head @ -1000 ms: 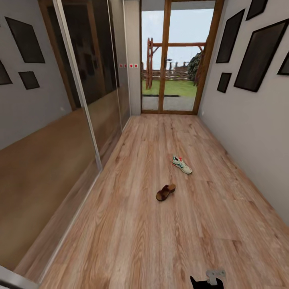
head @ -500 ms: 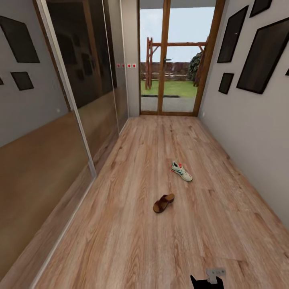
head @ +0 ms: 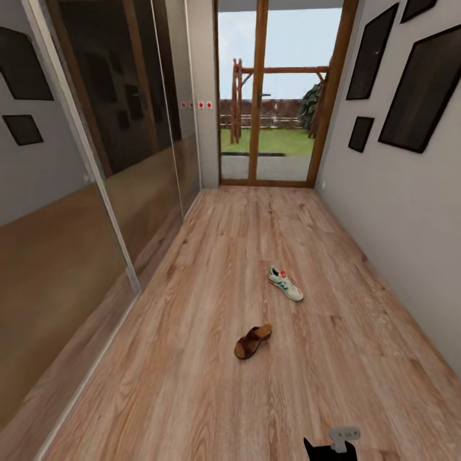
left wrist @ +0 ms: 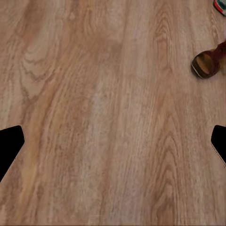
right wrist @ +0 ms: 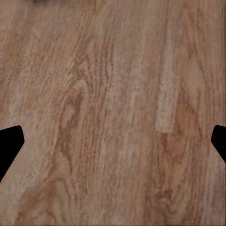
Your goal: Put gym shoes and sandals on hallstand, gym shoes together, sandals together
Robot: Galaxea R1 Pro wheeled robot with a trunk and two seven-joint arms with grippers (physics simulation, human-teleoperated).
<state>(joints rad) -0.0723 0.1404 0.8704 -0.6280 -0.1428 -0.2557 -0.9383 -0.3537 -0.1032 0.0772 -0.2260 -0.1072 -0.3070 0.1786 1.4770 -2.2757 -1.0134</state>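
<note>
1. Gym shoe (head: 285, 283), white with green side stripes and a red-orange heel patch, lies on the corridor floor (head: 211, 384) in the head view, a little right of the corridor's middle line and well ahead of the robot.
2. One dark brown sandal (head: 252, 340) with a tan sole lies on the same floor, nearer the robot than the gym shoe and slightly to its left. The two are apart, not touching.
3. The floor is light brown wood-grain planking that runs down a narrow corridor to a glazed door (head: 275, 96) with a wooden frame at the far end; grass and a wooden fence show through the glass.
4. Along the left side runs a mirrored sliding wardrobe (head: 96, 160), reflecting the floor and the dark frames of the opposite wall.
5. The right wall (head: 397, 211) is pale grey and carries several dark picture frames (head: 426, 89).
6. At the bottom edge of the head view, a dark part of the robot with a small pale grey piece on it (head: 344, 435) pokes into sight.
7. In the left wrist view, the left gripper (left wrist: 113, 146) hangs over bare planks with its two black fingertips (left wrist: 9, 146) spread wide at opposite edges, holding nothing. The sandal (left wrist: 209, 61) sits near one corner, and a sliver of the gym shoe (left wrist: 220, 5) shows just beyond it.
8. In the right wrist view, the right gripper (right wrist: 113, 146) likewise has its fingertips (right wrist: 9, 146) spread far apart over bare wood, empty.
</note>
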